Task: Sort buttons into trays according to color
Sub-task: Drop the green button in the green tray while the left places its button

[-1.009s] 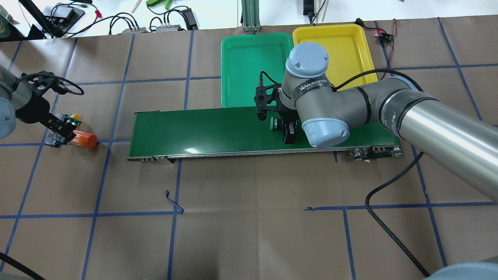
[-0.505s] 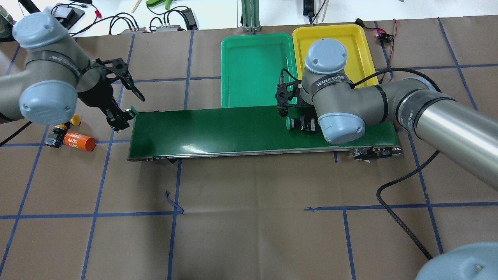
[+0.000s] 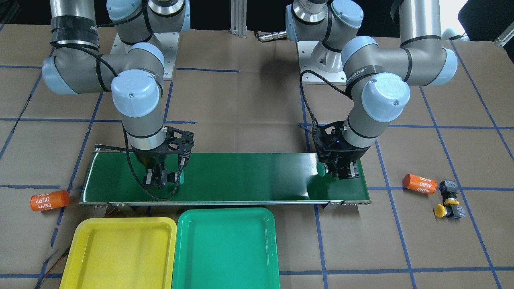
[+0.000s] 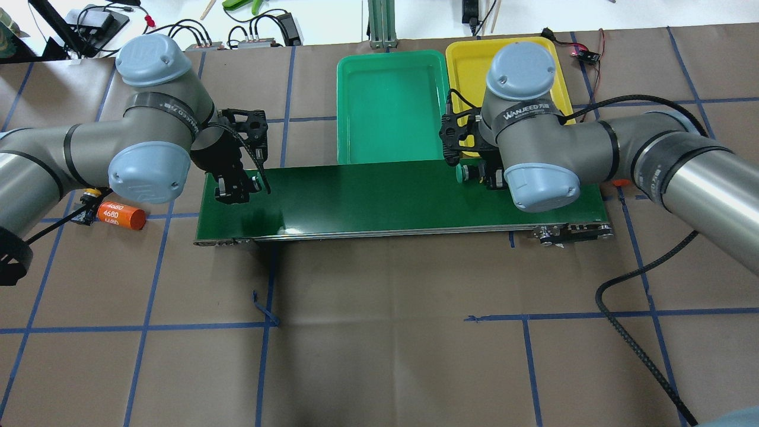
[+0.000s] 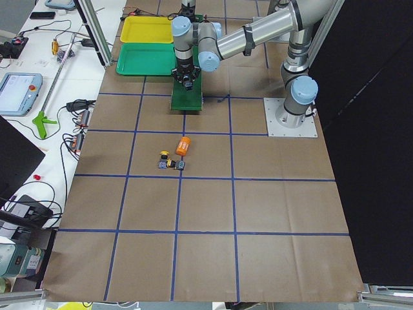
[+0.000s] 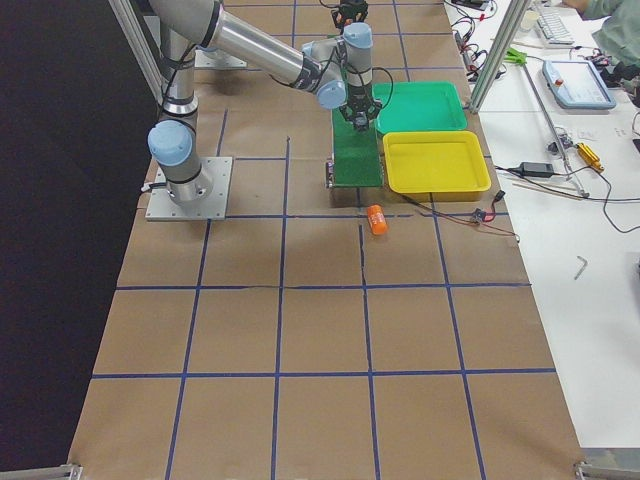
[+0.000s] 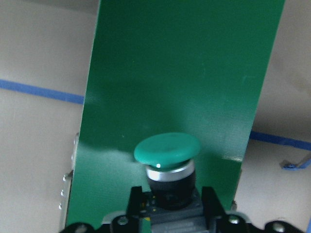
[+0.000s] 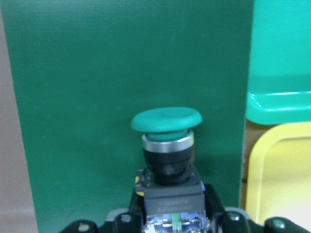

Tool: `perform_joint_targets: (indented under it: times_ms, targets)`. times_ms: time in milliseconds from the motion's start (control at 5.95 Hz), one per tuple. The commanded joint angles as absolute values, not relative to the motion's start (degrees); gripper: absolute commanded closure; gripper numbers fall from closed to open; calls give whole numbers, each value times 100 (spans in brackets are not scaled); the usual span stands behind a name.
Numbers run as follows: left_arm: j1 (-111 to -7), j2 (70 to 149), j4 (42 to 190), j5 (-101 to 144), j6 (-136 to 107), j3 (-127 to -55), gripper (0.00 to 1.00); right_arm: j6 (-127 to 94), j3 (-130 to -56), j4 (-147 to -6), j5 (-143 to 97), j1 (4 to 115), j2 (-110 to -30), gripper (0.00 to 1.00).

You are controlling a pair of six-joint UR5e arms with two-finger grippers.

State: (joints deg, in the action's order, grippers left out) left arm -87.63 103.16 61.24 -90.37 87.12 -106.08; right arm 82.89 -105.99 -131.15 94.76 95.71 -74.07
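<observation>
My left gripper (image 4: 234, 188) (image 3: 342, 171) is shut on a green-capped button (image 4: 255, 179) (image 7: 166, 149) over the left end of the dark-green belt (image 4: 367, 196). A second green button (image 4: 459, 173) (image 8: 166, 121) is held sideways in my shut right gripper (image 4: 483, 175) (image 3: 158, 179), at the belt's far edge by the corners of both trays. The green tray (image 4: 385, 107) (image 3: 225, 249) and the yellow tray (image 4: 468, 65) (image 3: 116, 253) stand side by side beyond the belt. A yellow button (image 3: 440, 210) (image 5: 164, 155) lies on the paper off the belt's left end.
An orange 4680 cylinder (image 4: 120, 214) (image 3: 419, 183) lies beside the yellow button, another (image 3: 49, 200) (image 6: 376, 220) off the belt's right end. A black cable (image 4: 616, 296) loops over the table on the right. Cables and tools line the far bench (image 4: 249, 29).
My left gripper left the pile on the table's left, carrying a green button onto the belt's left end. My right gripper moved rightward toward the trays and shut on its green button.
</observation>
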Motion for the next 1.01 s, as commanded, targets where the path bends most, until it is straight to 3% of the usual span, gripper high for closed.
perform_joint_targets:
  times_ms: [0, 168, 336, 673, 841]
  targets:
    - [-8798, 10484, 5680, -9026, 9027, -10853, 98, 8438, -10303, -13165, 9387, 9387, -7628, 93]
    - [-8859, 10442, 5565, -9026, 8948, -10863, 89, 8438, -9735, -13096, 9343, 9413, -7403, 93]
    - [-8859, 10511, 5537, -8922, 8930, -10872, 20, 8438, -9138, -13052, 9117, 9483, -6765, 92]
    - [-8406, 10337, 5581, -8903, 8773, -10855, 12, 8368, -7925, -13104, 8965, 9902, -5526, 92]
    - [-7741, 10327, 5572, -8886, 8606, -10733, 15, 8315, -7728, -13174, 8826, 10044, -5006, 91]
